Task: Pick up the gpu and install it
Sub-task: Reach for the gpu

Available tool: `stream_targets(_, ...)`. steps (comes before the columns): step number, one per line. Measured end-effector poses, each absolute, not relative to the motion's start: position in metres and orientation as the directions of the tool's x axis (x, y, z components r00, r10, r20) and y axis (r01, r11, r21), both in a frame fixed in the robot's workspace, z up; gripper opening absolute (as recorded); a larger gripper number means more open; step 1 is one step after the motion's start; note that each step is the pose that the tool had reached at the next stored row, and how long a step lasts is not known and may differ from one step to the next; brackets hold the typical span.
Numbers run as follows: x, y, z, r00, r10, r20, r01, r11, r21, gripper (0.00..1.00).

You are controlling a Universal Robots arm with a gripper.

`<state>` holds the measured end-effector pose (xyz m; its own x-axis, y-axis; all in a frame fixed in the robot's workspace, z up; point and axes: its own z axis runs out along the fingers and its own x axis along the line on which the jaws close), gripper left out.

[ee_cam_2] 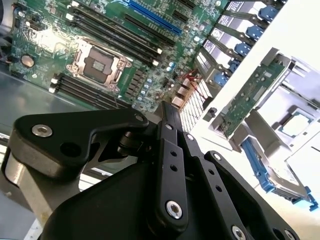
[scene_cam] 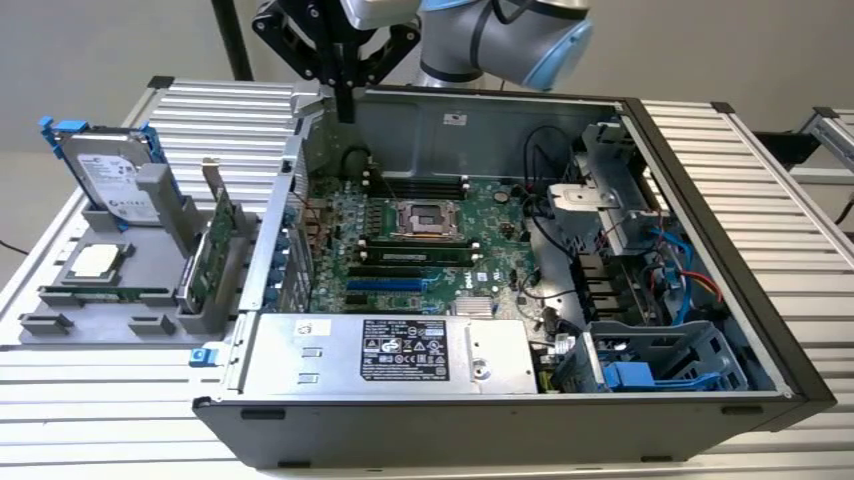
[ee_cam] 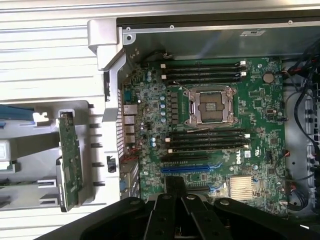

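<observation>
Arm: black pincer [scene_cam: 346,110] points down over open grey computer case [scene_cam: 467,435], narrow, empty.
Count: one green circuit-board gpu [scene_cam: 214,245], upright, exterior view's left.

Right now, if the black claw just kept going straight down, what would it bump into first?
Most likely the green motherboard inside the open dark computer case, near its rear ports. The black claw hangs above that edge, though depth is unclear.
</observation>
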<state>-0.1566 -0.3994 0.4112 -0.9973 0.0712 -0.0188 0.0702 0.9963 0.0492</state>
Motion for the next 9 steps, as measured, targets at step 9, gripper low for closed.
stream_targets(9, -0.1648, -0.3998, 0.4112, -0.997, 0.071, -0.019, 0.070, 0.996, 0.050, 0.00)
